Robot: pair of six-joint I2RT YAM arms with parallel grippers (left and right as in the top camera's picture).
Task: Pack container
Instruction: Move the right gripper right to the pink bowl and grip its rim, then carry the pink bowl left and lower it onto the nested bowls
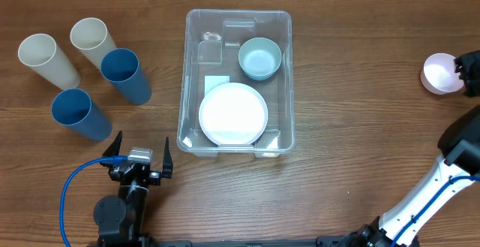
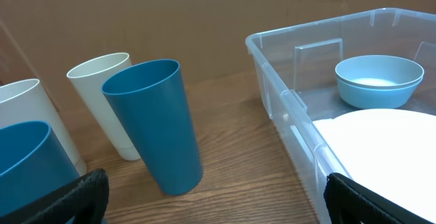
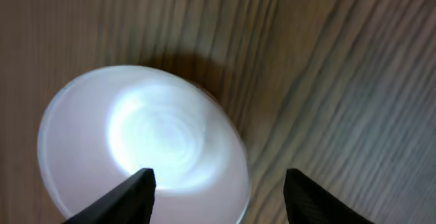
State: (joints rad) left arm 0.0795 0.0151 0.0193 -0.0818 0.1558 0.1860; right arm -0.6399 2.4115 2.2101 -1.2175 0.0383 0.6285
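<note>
The clear container (image 1: 187, 67) stands at the table's middle. It holds a white plate (image 1: 233, 112) and a light blue bowl (image 1: 259, 57); it also shows in the left wrist view (image 2: 286, 101). A pale pink bowl (image 1: 441, 73) sits at the far right. My right gripper (image 1: 466, 73) is open just above it, one finger over the bowl (image 3: 143, 149), the other past its rim. My left gripper (image 1: 140, 159) is open and empty at the front left. Two blue cups (image 1: 124, 74) (image 1: 78, 113) and two cream cups (image 1: 93, 41) (image 1: 46, 58) stand left of the container.
The table is brown wood (image 1: 360, 127). The right arm (image 1: 442, 179) reaches up from the front right corner. A blue cable (image 1: 75, 179) loops beside the left arm. In the left wrist view a blue cup (image 2: 155, 125) stands close ahead.
</note>
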